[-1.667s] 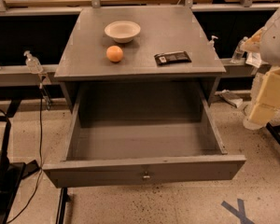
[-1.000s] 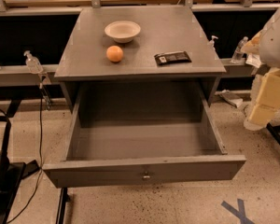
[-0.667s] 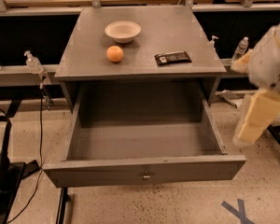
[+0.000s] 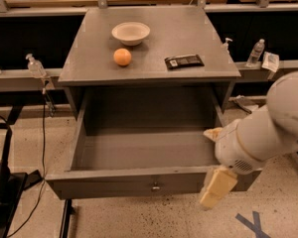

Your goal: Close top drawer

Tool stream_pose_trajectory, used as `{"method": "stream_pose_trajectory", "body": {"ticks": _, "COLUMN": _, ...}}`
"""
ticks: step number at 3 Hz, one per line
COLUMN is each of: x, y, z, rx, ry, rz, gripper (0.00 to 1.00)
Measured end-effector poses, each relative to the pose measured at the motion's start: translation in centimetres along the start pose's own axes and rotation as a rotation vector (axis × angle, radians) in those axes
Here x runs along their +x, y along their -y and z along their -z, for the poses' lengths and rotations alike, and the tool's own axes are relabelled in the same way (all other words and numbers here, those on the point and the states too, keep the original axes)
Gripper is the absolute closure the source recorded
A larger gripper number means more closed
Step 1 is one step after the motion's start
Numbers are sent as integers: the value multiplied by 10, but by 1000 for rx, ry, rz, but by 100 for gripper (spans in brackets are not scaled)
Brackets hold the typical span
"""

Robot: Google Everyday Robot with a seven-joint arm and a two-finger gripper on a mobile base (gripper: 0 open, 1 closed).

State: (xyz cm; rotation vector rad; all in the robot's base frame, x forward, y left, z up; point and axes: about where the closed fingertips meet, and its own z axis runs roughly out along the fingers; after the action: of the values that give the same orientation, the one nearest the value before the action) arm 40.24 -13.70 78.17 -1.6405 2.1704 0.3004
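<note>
The top drawer is a wide grey box pulled far out of the grey cabinet. Its inside looks empty, and its flat front panel carries a small metal knob. My gripper, with cream-coloured parts, hangs at the drawer's front right corner, in front of the right end of the front panel. The white arm behind it reaches in from the right and covers that corner of the drawer.
On the cabinet top lie a white bowl, an orange and a dark packet. Bottles stand on side ledges. Cables run over the floor at the left. A blue tape cross marks the floor.
My arm has swung from the right of the cabinet down and left to the drawer's front right corner. The drawer is as far out as before.
</note>
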Motion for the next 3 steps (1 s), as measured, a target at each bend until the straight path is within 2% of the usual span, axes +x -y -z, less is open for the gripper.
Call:
{"method": "stream_pose_trajectory", "body": {"ticks": 1, "x": -1, "y": 6, "z": -11, "rx": 46, "ry": 14, "rz": -3, "gripper": 0}}
{"method": "stream_pose_trajectory", "body": {"ticks": 2, "x": 2, "y": 1, "z": -42, "rx": 10, "ry": 33, "rz": 23, "gripper": 0}}
{"method": "stream_pose_trajectory", "body": {"ticks": 3, "x": 11, "y": 9, "z": -84, "rx": 24, "ry": 33, "rz": 35, "gripper": 0}}
